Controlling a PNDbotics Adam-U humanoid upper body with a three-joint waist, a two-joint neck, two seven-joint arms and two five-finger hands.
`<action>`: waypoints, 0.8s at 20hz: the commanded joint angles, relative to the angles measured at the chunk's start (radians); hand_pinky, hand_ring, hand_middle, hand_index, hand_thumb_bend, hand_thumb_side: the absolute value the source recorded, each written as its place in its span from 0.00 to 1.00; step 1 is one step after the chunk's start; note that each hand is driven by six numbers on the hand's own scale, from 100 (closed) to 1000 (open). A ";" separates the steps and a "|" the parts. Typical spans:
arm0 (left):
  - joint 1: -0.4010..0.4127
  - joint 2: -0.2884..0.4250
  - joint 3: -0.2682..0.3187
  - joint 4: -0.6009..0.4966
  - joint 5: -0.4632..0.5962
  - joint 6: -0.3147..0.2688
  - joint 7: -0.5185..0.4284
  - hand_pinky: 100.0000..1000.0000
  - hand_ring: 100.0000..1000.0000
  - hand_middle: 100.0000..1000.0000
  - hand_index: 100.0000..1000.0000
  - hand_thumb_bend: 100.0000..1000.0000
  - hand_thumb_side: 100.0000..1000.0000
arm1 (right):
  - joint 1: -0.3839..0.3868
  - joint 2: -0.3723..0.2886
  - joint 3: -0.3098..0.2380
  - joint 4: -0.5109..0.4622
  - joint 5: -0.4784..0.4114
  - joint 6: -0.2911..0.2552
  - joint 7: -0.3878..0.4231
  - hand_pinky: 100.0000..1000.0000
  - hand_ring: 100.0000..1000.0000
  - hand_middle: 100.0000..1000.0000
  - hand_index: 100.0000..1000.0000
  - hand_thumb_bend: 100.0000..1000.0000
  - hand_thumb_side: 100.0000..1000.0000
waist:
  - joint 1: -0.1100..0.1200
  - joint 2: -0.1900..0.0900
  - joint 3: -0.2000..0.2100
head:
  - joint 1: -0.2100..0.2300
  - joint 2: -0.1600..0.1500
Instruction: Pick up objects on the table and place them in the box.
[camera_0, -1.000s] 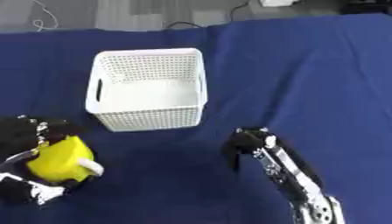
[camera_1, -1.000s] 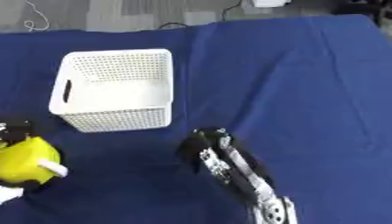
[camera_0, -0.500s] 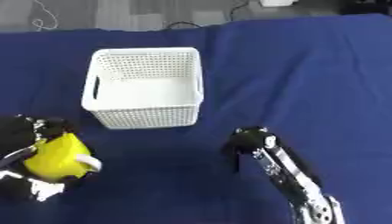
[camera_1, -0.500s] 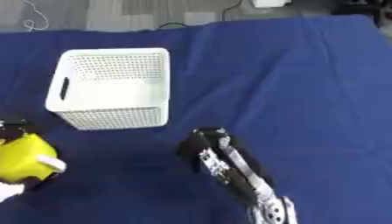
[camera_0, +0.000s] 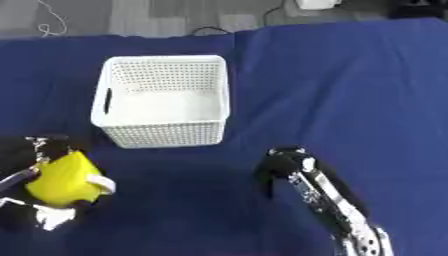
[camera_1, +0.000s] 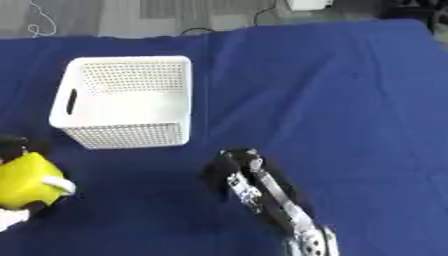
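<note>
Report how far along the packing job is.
Done: nothing shows inside the white basket. In hand: the left hand, at the lower left, has its fingers curled round a yellow object, short of the basket. Left: carrying it over the rim and releasing. The right hand holds nothing.

Yellow object (camera_0: 61, 179) slightly higher, nearer basket (camera_0: 163, 134).

From my seat this reads as a lab or test room – not a home. The table (camera_0: 350, 75) is draped in a plain dark blue cloth, stretching far beyond the fingers (camera_0: 273, 172) of my right hand. Past its far edge, well away from those fingers, I see grey carpet floor (camera_0: 157, 17) with loose black cables (camera_0: 210, 31), a thin white cord (camera_0: 52, 20) and a white device (camera_0: 313, 4) – staged kit.
</note>
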 joint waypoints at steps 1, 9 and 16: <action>0.024 0.001 -0.003 0.044 0.025 0.022 0.005 0.00 0.00 0.10 0.30 0.00 0.19 | -0.004 0.010 0.004 -0.012 -0.005 0.000 0.001 0.23 0.36 0.38 0.56 0.00 0.95 | -0.003 -0.006 0.003 | 0.002 -0.011; 0.028 -0.022 0.009 0.058 0.078 0.050 0.047 0.00 0.00 0.00 0.17 0.00 0.22 | -0.005 0.010 0.002 -0.012 -0.005 0.002 0.000 0.23 0.36 0.38 0.56 0.00 0.95 | -0.003 -0.006 0.004 | 0.001 -0.012; 0.033 -0.039 0.017 0.054 0.211 0.076 0.112 0.00 0.00 0.00 0.11 0.00 0.18 | -0.005 0.011 0.002 -0.012 -0.004 0.001 0.000 0.23 0.36 0.38 0.56 0.00 0.95 | -0.004 -0.006 0.006 | -0.002 -0.013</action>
